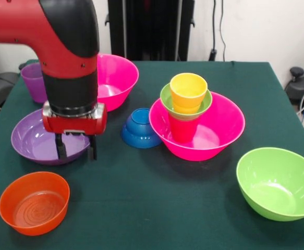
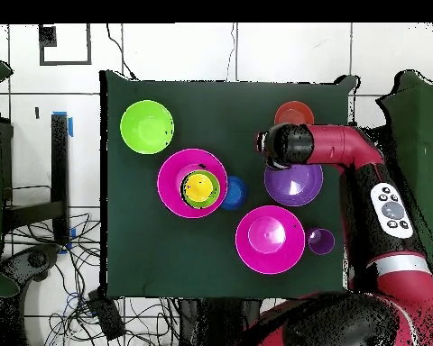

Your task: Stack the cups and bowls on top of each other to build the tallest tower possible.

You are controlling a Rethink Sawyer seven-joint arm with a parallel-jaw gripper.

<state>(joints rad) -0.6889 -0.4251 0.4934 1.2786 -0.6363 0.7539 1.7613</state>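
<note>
My gripper (image 1: 77,149) hangs open and empty over the near right rim of the wide purple bowl (image 1: 37,141). At centre right a large pink bowl (image 1: 227,130) holds a red cup (image 1: 182,131). On that cup rests a small green bowl (image 1: 167,102) with the yellow cup (image 1: 188,91) inside it. A small blue bowl (image 1: 139,128) stands upside down at this pink bowl's left side. The second pink bowl (image 1: 115,78) and the purple cup (image 1: 33,81) stand behind the arm. An orange bowl (image 1: 34,203) is near left and a lime green bowl (image 1: 277,182) near right. In the overhead view the arm's wrist (image 2: 279,147) hides the gripper.
The dark green table (image 1: 157,208) ends close to the orange and lime bowls in front. The overhead view shows the purple bowl (image 2: 297,186), the orange bowl (image 2: 293,113) and the stack's pink bowl (image 2: 170,194) ringing the wrist. Cables lie on the floor beyond the table's edges.
</note>
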